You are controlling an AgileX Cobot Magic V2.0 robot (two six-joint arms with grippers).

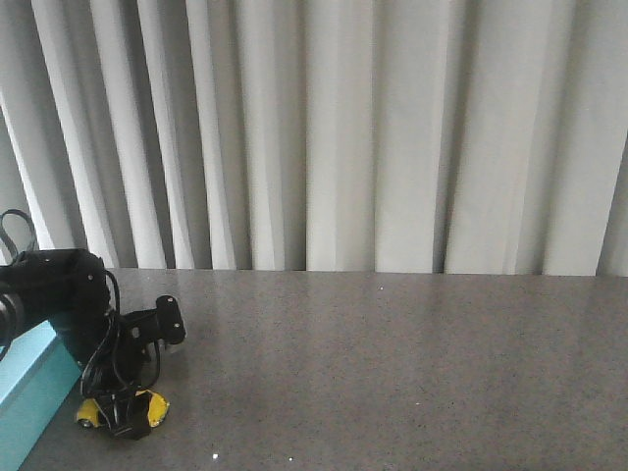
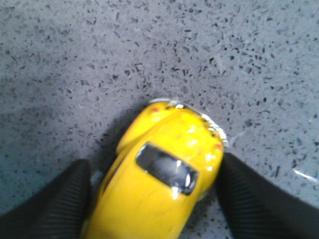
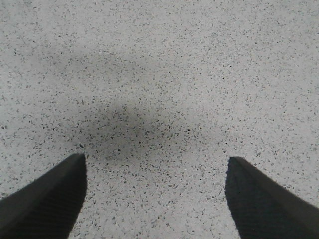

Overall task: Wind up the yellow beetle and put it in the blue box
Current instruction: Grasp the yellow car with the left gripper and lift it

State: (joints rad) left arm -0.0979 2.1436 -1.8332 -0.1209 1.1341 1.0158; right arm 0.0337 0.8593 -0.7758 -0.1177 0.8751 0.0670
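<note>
The yellow beetle (image 2: 144, 199) stands on the grey speckled table, slightly askew between the two black ribbed fingers of my left gripper (image 2: 154, 162). Both fingers are closing in on its sides, but the gripper is not yet shut on it. In the front view the left gripper (image 1: 126, 424) reaches down at the near left, with yellow parts of the beetle (image 1: 152, 405) showing on either side of it. The blue box (image 1: 25, 392) sits just left of that arm, cut off by the picture's edge. My right gripper (image 3: 155, 158) is open over bare table and holds nothing.
A pale pleated curtain (image 1: 343, 137) hangs behind the table's far edge. The grey speckled tabletop (image 1: 392, 373) stretches to the right of the left arm. The right arm does not show in the front view.
</note>
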